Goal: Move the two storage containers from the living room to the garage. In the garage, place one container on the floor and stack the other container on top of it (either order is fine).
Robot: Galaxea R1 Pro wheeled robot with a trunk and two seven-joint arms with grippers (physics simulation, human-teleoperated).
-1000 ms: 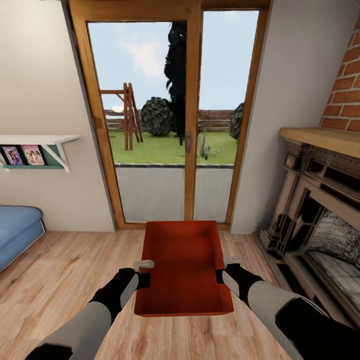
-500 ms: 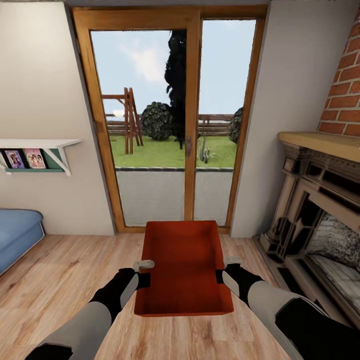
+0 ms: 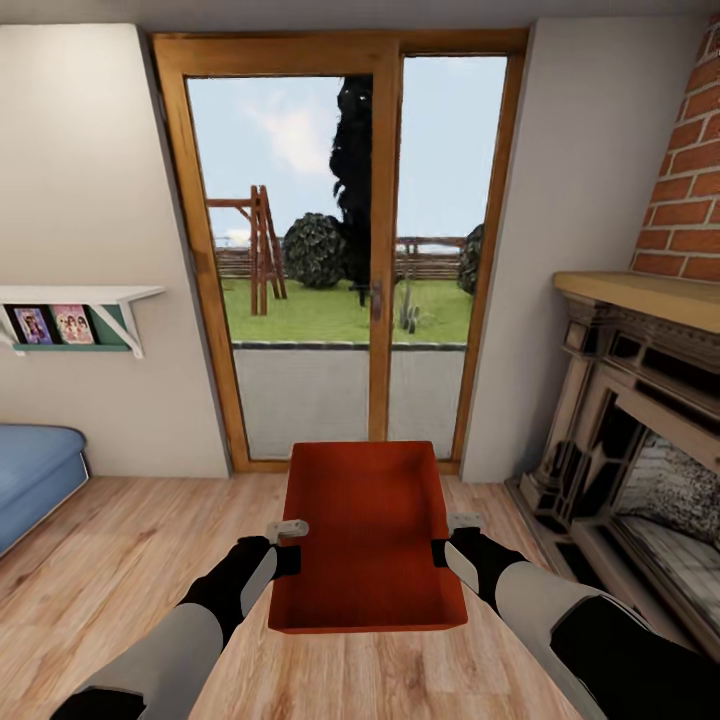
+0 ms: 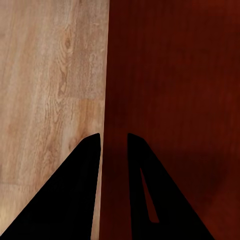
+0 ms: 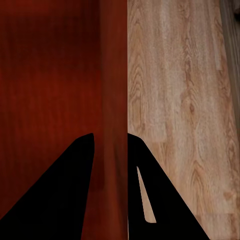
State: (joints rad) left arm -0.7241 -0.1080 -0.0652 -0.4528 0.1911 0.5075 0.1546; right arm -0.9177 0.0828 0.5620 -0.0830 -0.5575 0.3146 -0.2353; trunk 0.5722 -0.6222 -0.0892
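Observation:
One red-orange storage container (image 3: 366,530) hangs level in front of me above the light wood planks of the living room. My left gripper (image 3: 288,545) is shut on its left wall, and my right gripper (image 3: 440,545) is shut on its right wall. In the left wrist view the two black fingers (image 4: 92,150) straddle the container wall (image 4: 107,75). The right wrist view has the container wall (image 5: 114,90) pinched between its fingers (image 5: 85,150). The bin is empty. The garage is out of view.
A wood-framed glass patio door (image 3: 350,270) stands straight ahead. A dark fireplace (image 3: 640,450) with a brick column (image 3: 690,160) is at the right. A blue sofa (image 3: 35,470) and a white wall shelf (image 3: 80,310) are at the left.
The whole picture has slid downward a little and the room looks slightly farther, so the camera has moved. Arms and container keep the same place in view.

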